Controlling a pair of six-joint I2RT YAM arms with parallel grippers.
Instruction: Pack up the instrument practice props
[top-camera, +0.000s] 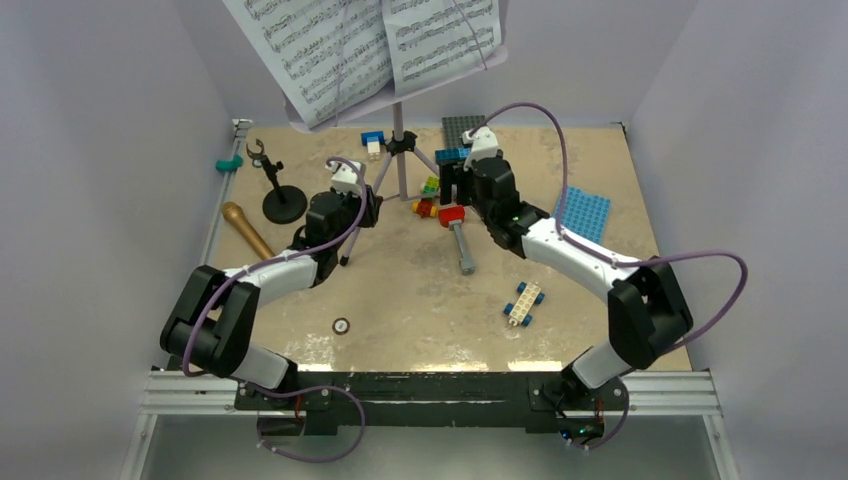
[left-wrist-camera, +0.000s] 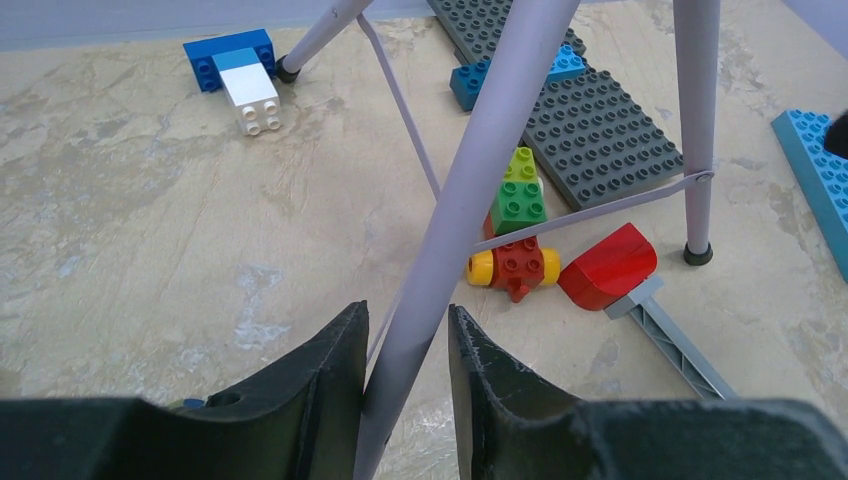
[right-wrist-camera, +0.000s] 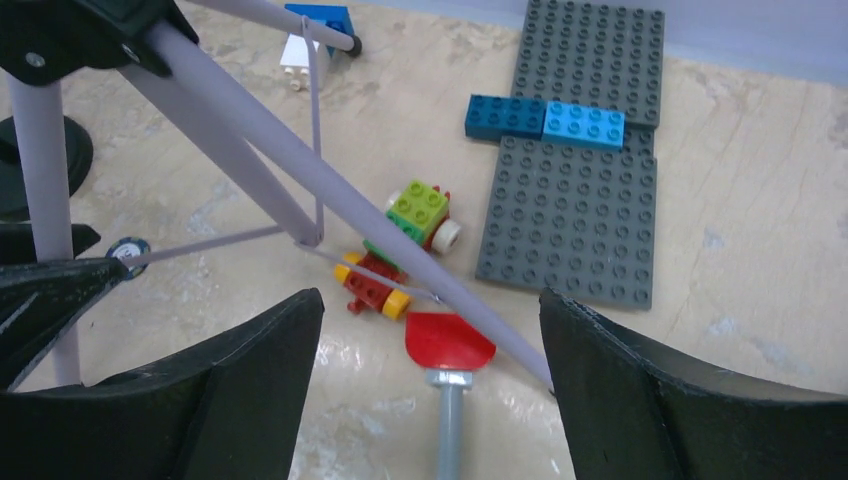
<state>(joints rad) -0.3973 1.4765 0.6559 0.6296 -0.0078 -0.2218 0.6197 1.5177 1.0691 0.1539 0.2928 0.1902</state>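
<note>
The lilac music stand (top-camera: 399, 150) stands at the back centre on its tripod legs. White sheet-music pages (top-camera: 340, 50) rest on its desk. My left gripper (top-camera: 372, 208) is closing on the near-left leg (left-wrist-camera: 480, 170), which crosses slantwise between the fingers. My right gripper (top-camera: 458, 192) is open wide (right-wrist-camera: 432, 300) above the red hammer head (right-wrist-camera: 449, 345). Another leg (right-wrist-camera: 400, 225) runs across its gap close to the right finger without touching. The gold-brown microphone (top-camera: 247, 229) lies at the left, beside the black round-based mic stand (top-camera: 283, 203).
The grey-handled hammer (top-camera: 462, 240) and small coloured bricks (left-wrist-camera: 520, 200) lie under the tripod. A grey baseplate (top-camera: 463, 128) is at the back, a blue baseplate (top-camera: 582, 213) at the right, and a white-and-blue brick (top-camera: 523, 302) near the front. Walls close three sides.
</note>
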